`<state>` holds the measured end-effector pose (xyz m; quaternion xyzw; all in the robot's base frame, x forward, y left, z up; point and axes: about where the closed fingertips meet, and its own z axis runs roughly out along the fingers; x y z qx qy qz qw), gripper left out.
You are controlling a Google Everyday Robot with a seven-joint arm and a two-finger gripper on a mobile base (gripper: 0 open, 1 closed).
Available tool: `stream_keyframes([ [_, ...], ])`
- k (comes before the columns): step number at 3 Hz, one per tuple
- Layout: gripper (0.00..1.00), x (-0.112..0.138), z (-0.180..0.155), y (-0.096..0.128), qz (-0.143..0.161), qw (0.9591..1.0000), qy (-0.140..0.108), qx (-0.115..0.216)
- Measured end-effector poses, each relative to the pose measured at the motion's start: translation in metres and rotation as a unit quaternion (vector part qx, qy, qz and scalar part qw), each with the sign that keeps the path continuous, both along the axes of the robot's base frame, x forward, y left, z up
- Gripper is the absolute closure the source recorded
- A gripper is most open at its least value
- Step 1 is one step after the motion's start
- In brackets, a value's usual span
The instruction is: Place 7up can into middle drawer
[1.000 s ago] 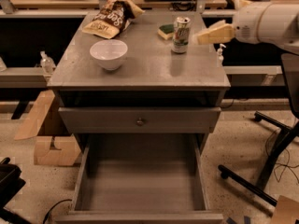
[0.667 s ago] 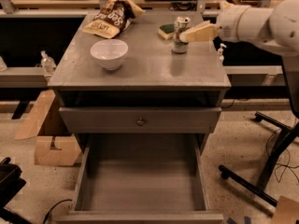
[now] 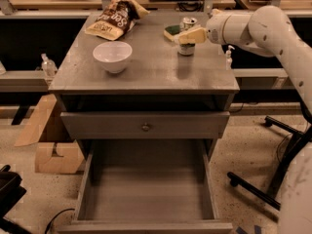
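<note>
Position of the can (image 3: pixel 185 48): upright on the desk (image 3: pixel 156 69), near the back right corner, just in from the right edge. The claw (image 3: pixel 184 33) comes in from the right edge at mid-height of the can and lies across its front, touching it or very nearly so. Whether the claw is apart or clamped on the can cannot be told.

Count on the desk: one can, one white bowl (image 3: pixel 112 56) left of centre, one chip bag (image 3: pixel 113 21) at the back left, and one sponge (image 3: pixel 171 30) just behind and left of the can.

Count below the desk top: two drawers. The upper drawer (image 3: pixel 145 126), with its knob, is closed. The middle drawer (image 3: pixel 146 194) is pulled out.
</note>
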<state>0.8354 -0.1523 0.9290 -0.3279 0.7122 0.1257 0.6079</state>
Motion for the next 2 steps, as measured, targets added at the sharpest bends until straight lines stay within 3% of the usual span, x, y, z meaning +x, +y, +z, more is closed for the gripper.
stream_keyframes([
  [1, 0.03, 0.023, -0.025, 0.029, 0.014, 0.9992, 0.02, 0.031],
  [2, 0.26, 0.033, -0.036, 0.043, 0.021, 0.9983, 0.028, 0.046],
])
